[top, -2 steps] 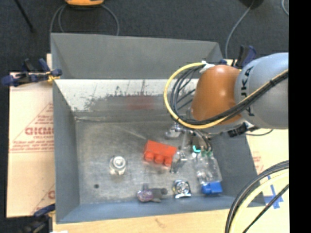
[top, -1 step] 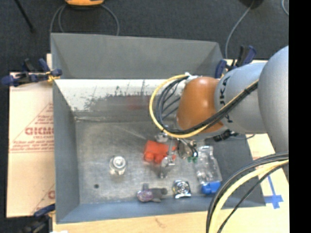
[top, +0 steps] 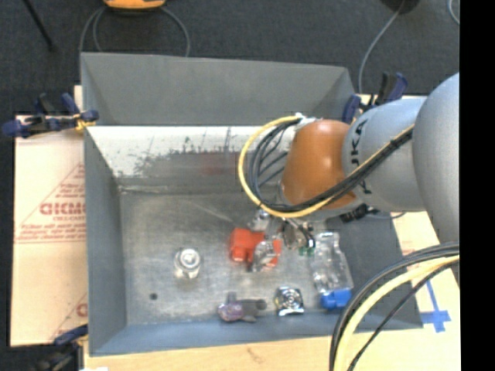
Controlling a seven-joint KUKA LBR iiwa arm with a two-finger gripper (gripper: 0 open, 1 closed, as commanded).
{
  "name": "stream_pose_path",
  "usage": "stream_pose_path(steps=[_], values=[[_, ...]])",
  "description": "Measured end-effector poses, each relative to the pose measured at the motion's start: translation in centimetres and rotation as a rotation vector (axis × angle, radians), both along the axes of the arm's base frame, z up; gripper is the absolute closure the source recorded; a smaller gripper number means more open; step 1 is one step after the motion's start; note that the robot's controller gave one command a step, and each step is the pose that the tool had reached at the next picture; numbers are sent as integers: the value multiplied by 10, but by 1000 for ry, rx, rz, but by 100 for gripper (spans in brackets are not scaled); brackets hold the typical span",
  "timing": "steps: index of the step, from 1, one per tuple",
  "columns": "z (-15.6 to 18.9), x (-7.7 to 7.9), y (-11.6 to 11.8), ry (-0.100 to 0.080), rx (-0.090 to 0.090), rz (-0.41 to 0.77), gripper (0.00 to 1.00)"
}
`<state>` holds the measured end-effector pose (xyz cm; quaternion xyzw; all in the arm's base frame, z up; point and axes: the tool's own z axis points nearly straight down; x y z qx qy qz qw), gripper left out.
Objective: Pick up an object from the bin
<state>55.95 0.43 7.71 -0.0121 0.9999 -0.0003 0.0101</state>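
Well, a purple toy (top: 238,309) is lying up front. Further back, the gripper (top: 264,257) is hanging by a red block (top: 244,243) (mid-bin); spread or pinching, I can't tell. The block is looking light and hard, so I'm guessing its flat sides are best to grab.

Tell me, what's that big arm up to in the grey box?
A robot arm reaches into the grey metal bin from the right. Its gripper is low over the floor, right against a small red-orange blocky thing near the middle; whether it has hold of it can't be told. A clear round cap, a purplish piece, a shiny silver piece and a blue piece lie loose nearby.
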Motion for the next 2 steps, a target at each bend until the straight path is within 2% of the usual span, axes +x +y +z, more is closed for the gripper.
stream_pose_path(steps=[1,2], values=[[123,3,-8,8,-2,20,100],[202,16,-26,11,-6,285,100]])
